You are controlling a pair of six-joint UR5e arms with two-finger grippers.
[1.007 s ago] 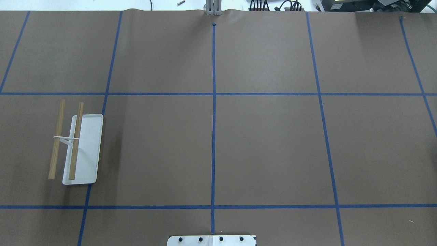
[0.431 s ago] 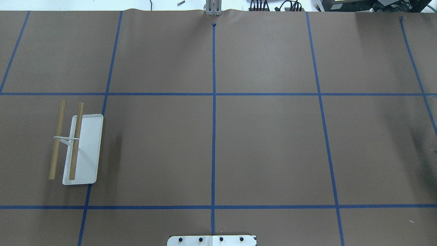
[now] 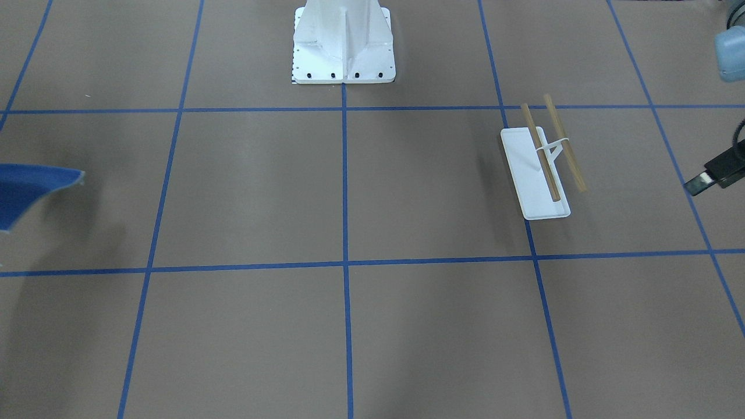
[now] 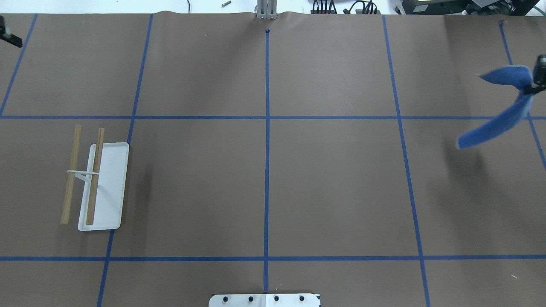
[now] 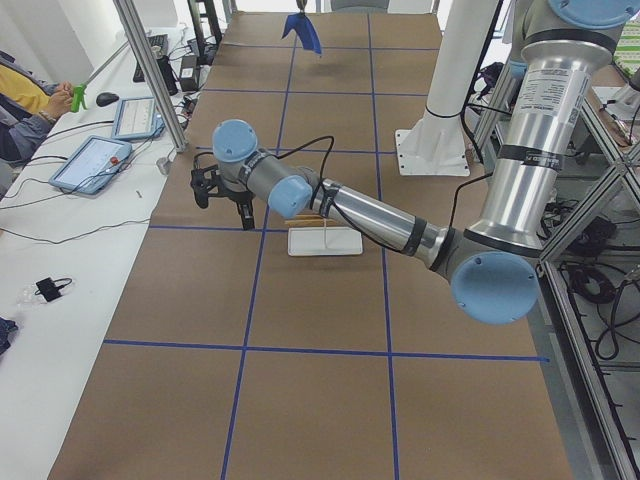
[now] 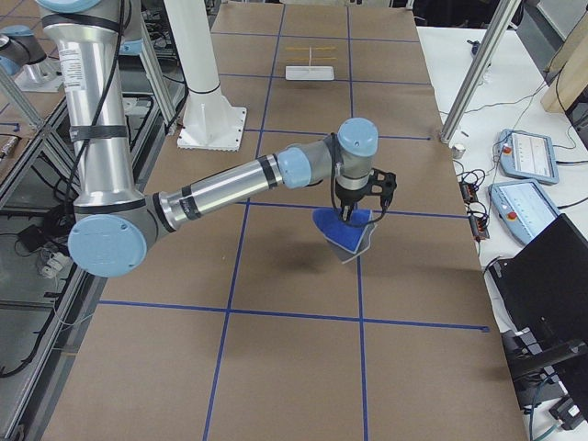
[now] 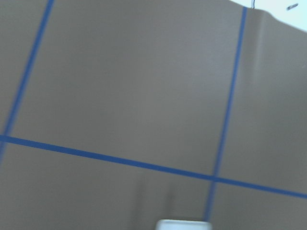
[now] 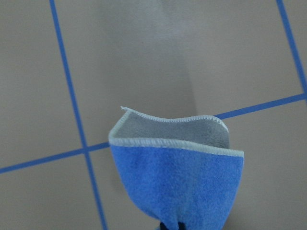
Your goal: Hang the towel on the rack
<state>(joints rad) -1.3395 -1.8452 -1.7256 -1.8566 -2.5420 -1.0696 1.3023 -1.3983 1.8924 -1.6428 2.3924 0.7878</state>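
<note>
Royal-blue cloth hangs from the right tool (image 6: 350, 216): its fingers are pressed together on a bunched part of the towel (image 4: 499, 121), which we see lifted clear of the brown paper surface (image 4: 332, 192) with its shadow lying beneath it. In the overhead view one flap of the towel juts out sideways from the tool while a longer strip trails down and toward the robot's side. From the right wrist camera the towel (image 8: 177, 184) droops straight below the tool, folded so that the blue face is toward the lens and the grey underside, edged in pale stitching, shows at the far fold.

The rack (image 4: 104, 187) is well apart from the right tool, at the opposite end of the surface. It stands upright on its white tray base, and its two wooden dowel bars (image 4: 95, 175) lie parallel, one over the tray and one outboard of it.

The left tool (image 5: 222, 205) hovers above the surface, with the rack below it and further inboard, toward the middle of the surface. In the side view its two fingers stand apart; the front-facing view catches only one finger (image 3: 698, 183) at the frame's edge.

The white pedestal (image 3: 343, 46) sits behind both tools, on the robot's side.
</note>
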